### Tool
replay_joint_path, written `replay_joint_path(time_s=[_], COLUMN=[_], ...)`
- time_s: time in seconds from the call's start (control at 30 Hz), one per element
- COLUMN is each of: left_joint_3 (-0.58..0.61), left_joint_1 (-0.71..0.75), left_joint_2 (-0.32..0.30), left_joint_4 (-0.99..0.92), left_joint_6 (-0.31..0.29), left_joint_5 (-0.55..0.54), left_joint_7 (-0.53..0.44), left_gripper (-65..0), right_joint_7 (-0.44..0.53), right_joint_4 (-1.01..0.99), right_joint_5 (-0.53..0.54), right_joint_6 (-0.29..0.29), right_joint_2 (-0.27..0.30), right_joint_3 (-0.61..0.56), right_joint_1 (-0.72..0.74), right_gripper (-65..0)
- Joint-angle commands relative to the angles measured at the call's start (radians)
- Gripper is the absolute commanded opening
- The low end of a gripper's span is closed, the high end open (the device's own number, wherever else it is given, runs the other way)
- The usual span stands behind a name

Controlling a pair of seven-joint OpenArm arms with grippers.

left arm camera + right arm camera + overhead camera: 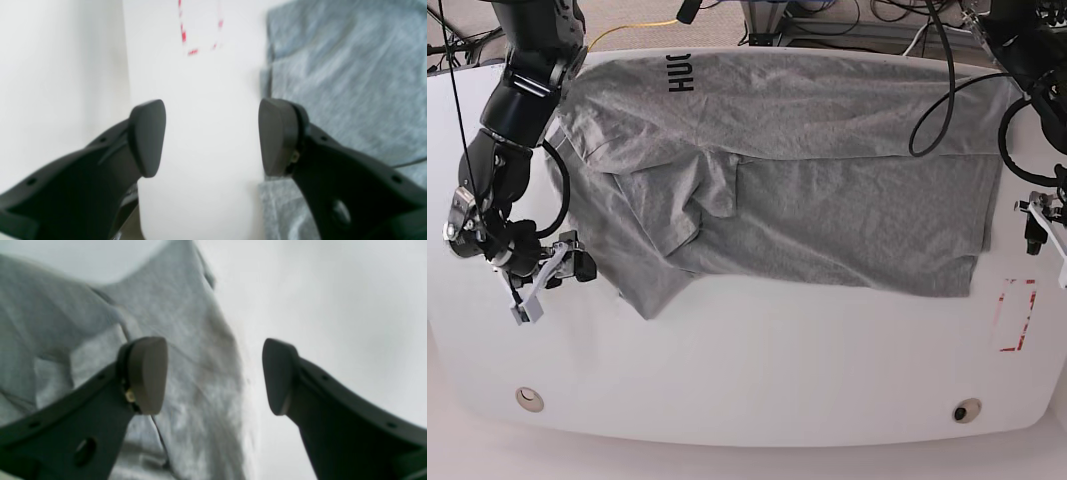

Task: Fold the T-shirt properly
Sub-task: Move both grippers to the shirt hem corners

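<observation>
The grey T-shirt lies spread over the far half of the white table, with black lettering at its top left and a rumpled fold left of centre. My right gripper is open and empty beside the shirt's left lower corner. In the right wrist view its jaws straddle the shirt's edge from above. My left gripper is open and empty just off the shirt's right edge. In the left wrist view it hovers over bare table, with the shirt to the right.
A red-and-white dashed rectangle is marked on the table at the front right; it also shows in the left wrist view. Two round holes sit near the front edge. Cables hang over the shirt's far right.
</observation>
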Motion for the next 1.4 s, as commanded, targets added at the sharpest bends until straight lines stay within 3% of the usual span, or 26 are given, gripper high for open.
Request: replay_joint_path(time_s=[0.0, 0.1, 0.3, 0.63, 0.7, 0.83, 0.9, 0.97, 1.13, 1.3, 1.37], left_joint_3=[-0.006, -0.006, -0.007, -0.007, -0.009, -0.007, -0.006, -0.006, -0.004, 0.059, 0.086], left_joint_1=[-0.012, -0.012, -0.005, 0.023, 0.023, 0.023, 0.017, -0.017, -0.072, -0.14, -0.148], left_joint_2=[-0.005, 0.03, 0.039, 0.039, 0.039, 0.039, 0.039, 0.041, 0.041, 0.042, 0.039], left_joint_4=[0.013, 0.016, 0.015, 0.013, 0.012, -0.037, -0.091, -0.137, -0.266, -0.442, -0.494], left_joint_6=[0.028, 0.047, 0.051, 0.054, 0.054, 0.06, 0.096, 0.146, 0.269, 0.415, 0.455], left_joint_5=[0.006, 0.006, 0.006, 0.006, 0.007, 0.007, 0.007, 0.006, 0.006, 0.006, 0.006], left_joint_7=[-0.009, -0.009, -0.035, -0.052, -0.055, -0.118, -0.144, -0.175, -0.27, -0.42, -0.463], left_gripper=[-24.2, -24.2, -24.2, -24.2, -24.2, -24.2, -24.0, -24.0, -22.5, -7.8, -5.7], right_joint_7=[0.06, 0.146, 0.337, 0.393, 0.393, 0.399, 0.399, 0.399, 0.399, 0.399, 0.398], right_joint_4=[-0.082, -0.206, -0.37, -0.398, -0.398, -0.401, -0.401, -0.401, -0.401, -0.399, -0.399], right_joint_5=[-0.037, -0.089, -0.155, -0.175, -0.174, -0.175, -0.175, -0.175, -0.175, -0.175, -0.175], right_joint_6=[-0.001, -0.001, -0.001, -0.001, -0.001, -0.001, -0.001, -0.001, -0.001, -0.001, -0.001], right_joint_2=[0.021, 0.026, 0.03, 0.018, 0.009, 0.006, 0.004, 0.004, 0.004, 0.003, 0.003], right_joint_3=[0.007, -0.031, -0.125, -0.14, -0.14, -0.14, -0.14, -0.142, -0.142, -0.142, -0.142], right_joint_1=[0.04, 0.083, 0.095, 0.074, 0.072, 0.072, 0.074, 0.074, 0.076, 0.076, 0.076], right_gripper=[-23.3, -23.3, -23.3, -23.8, -27.3, -46.1, -54.7, -58.8, -59.9, -60.1, -60.1])
